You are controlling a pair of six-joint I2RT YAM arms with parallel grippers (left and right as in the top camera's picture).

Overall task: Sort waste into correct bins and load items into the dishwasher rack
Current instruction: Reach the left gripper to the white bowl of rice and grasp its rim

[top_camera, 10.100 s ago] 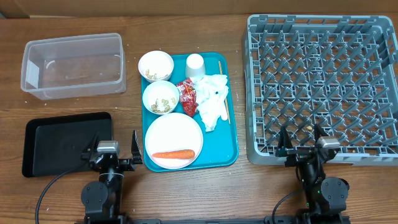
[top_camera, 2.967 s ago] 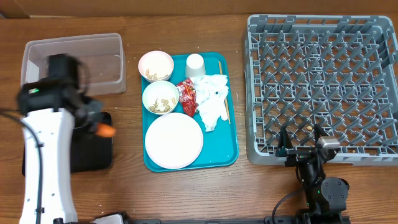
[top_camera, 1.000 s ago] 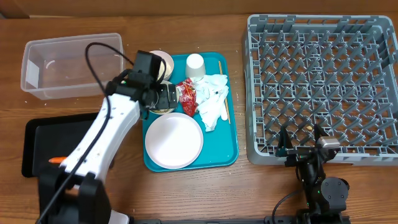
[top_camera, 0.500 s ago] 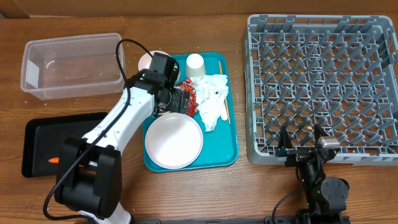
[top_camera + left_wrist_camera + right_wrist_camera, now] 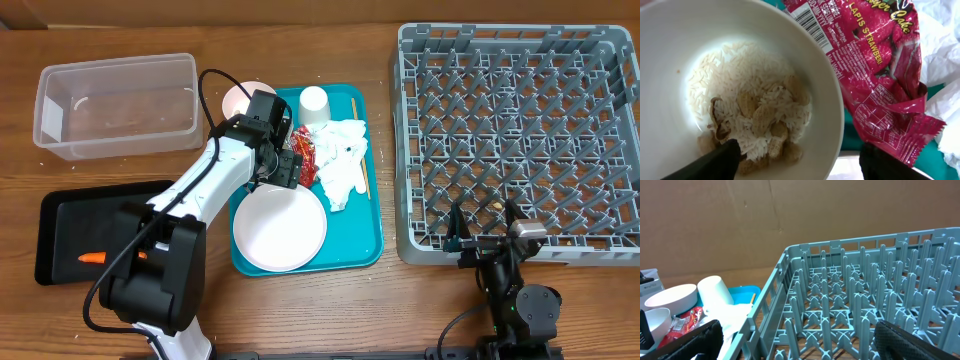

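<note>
L gripper (image 5: 795, 157) jaws apart, astride rim of scrap bowl (image 5: 670, 75): one finger (image 5: 715, 160) in the rice, the other outside, not clamped. Bowl sits on teal tray (image 5: 360, 238), 9 o'clock side; red wrapper (image 5: 875, 65) just beside at bowl's 3 o'clock. R gripper (image 5: 485, 232) wide open, empty, at rack (image 5: 400, 150) 6 o'clock.
</note>
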